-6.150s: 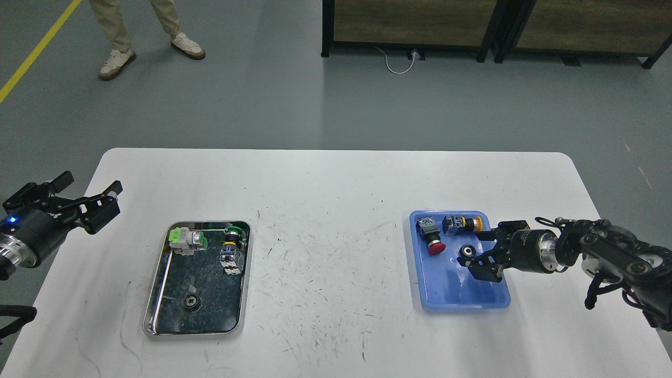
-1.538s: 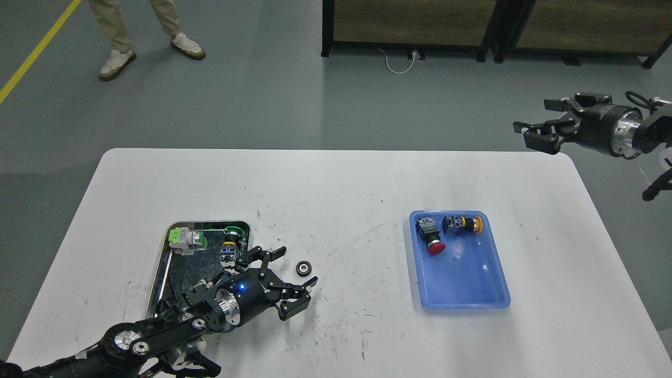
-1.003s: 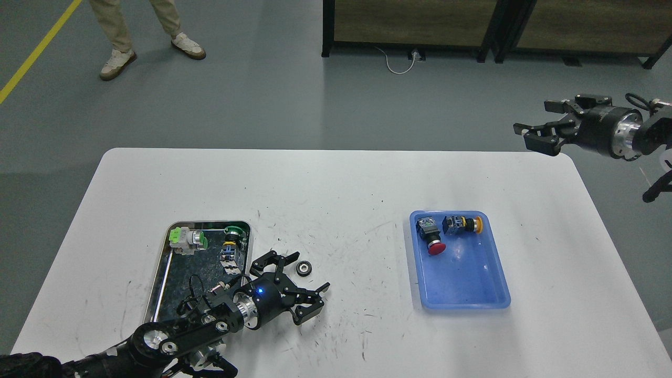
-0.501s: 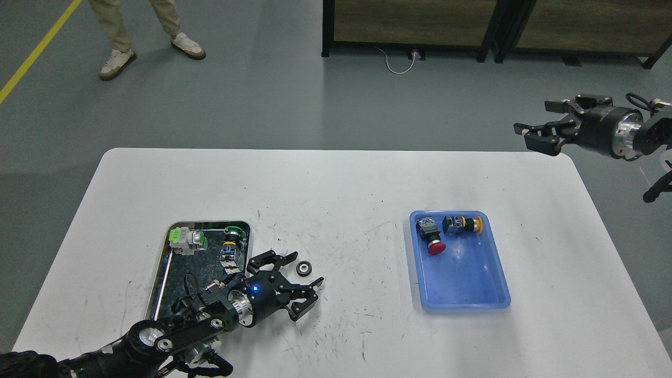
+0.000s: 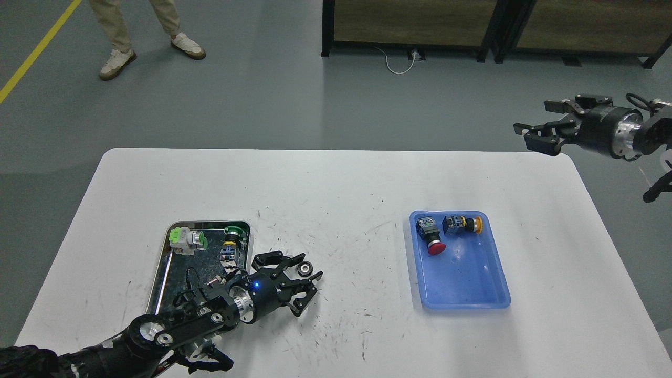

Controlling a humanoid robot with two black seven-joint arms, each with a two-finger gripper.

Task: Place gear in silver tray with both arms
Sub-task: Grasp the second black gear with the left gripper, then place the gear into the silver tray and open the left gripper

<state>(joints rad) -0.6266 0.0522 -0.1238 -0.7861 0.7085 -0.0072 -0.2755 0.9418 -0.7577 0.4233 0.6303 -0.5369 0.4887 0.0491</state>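
A small dark gear lies on the white table just right of the silver tray. The tray holds a green-and-white switch and a green-capped button with a blue-and-white body. My left arm reaches over the tray's near end. My left gripper is open, its fingers spread around the gear; I cannot tell whether they touch it. My right gripper is open and empty, raised above the table's far right corner.
A blue plastic tray stands on the right half of the table with a red-capped button and a yellow-capped switch at its far end. A person's legs stand on the floor beyond the table's far left.
Long ago the gear was in the blue tray at the right gripper; now it lies beside the silver tray. In the last second my left gripper moved forward around it. The right arm stayed raised.
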